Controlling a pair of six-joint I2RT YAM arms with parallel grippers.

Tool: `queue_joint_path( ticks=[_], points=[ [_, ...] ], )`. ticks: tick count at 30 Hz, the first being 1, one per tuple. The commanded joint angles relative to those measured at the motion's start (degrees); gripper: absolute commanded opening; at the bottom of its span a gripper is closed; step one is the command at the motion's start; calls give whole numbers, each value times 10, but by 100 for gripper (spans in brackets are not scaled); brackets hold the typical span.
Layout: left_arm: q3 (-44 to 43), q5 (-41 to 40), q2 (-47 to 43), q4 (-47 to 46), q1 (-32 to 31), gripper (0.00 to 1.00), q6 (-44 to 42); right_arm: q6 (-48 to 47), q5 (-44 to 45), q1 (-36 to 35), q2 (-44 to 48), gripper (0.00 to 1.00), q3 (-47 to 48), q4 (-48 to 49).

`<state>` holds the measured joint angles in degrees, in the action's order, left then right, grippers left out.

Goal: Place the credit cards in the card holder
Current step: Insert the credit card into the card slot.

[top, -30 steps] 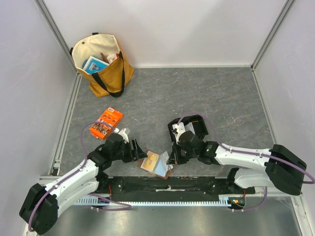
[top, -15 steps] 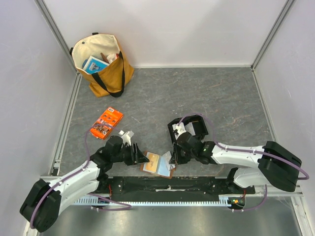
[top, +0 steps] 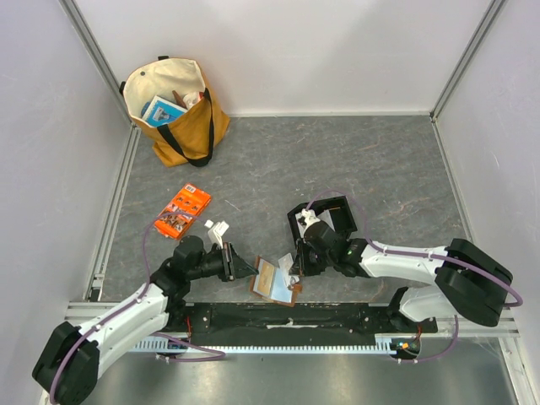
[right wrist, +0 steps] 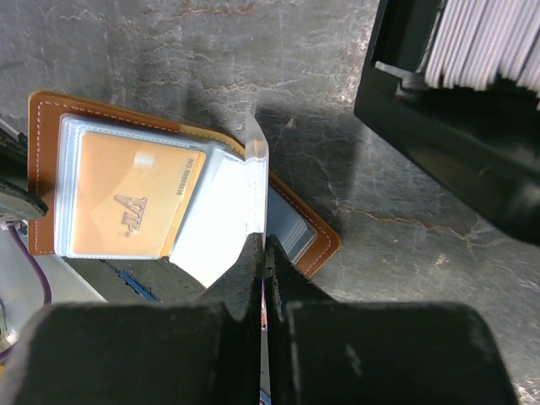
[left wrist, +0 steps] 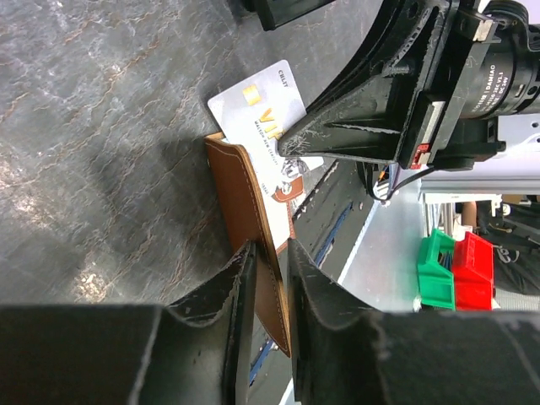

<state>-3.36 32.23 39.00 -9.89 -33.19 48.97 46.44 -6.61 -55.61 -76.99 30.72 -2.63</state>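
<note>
The brown card holder (top: 272,281) lies open near the table's front edge, between my two grippers. My left gripper (top: 246,268) has its jaws closed onto the holder's left leather flap (left wrist: 240,181), which stands up between the fingers (left wrist: 240,278). My right gripper (right wrist: 263,240) is shut on a white credit card (right wrist: 221,221), held edge-up over the holder's clear inner pockets (right wrist: 80,143). The same credit card (left wrist: 257,108) shows a VIP print in the left wrist view. One pocket holds an orange card (right wrist: 126,198). Several more credit cards (right wrist: 489,42) stand in the black tray (top: 337,221).
An orange printed packet (top: 183,211) lies left of centre. A tan tote bag (top: 177,114) with items inside stands at the back left. The black tray (right wrist: 439,126) sits just behind my right gripper. The table's front rail (top: 278,316) runs right below the card holder.
My left gripper slid right to the card holder and narrowed its jaws onto the flap. The holder shifted slightly right. My right gripper kept its card and barely moved.
</note>
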Motion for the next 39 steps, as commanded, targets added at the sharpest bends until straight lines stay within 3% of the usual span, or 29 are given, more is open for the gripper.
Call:
queue_joint_path(
  ticks=[1,7,11,20,29,35,39],
  points=[
    [5,24,24,-46,0,30,15,-32,40,11,-9,0,-6,-45],
    [-12,37,82,-62,-1,43,3,-34,34,12,-8,0,-3,-45],
    [-17,41,85,-64,-1,33,0,-33,34,13,-7,0,-5,-44],
    [-2,47,52,-94,-1,30,13,-35,28,13,-11,0,-3,-42],
    [-15,50,114,-97,-2,29,2,-40,25,13,-10,0,0,-42],
    [-16,50,114,-102,-2,6,0,-38,27,13,-10,0,0,-43],
    [-17,51,127,-105,-1,6,0,-39,27,13,-10,0,1,-41]
  ],
)
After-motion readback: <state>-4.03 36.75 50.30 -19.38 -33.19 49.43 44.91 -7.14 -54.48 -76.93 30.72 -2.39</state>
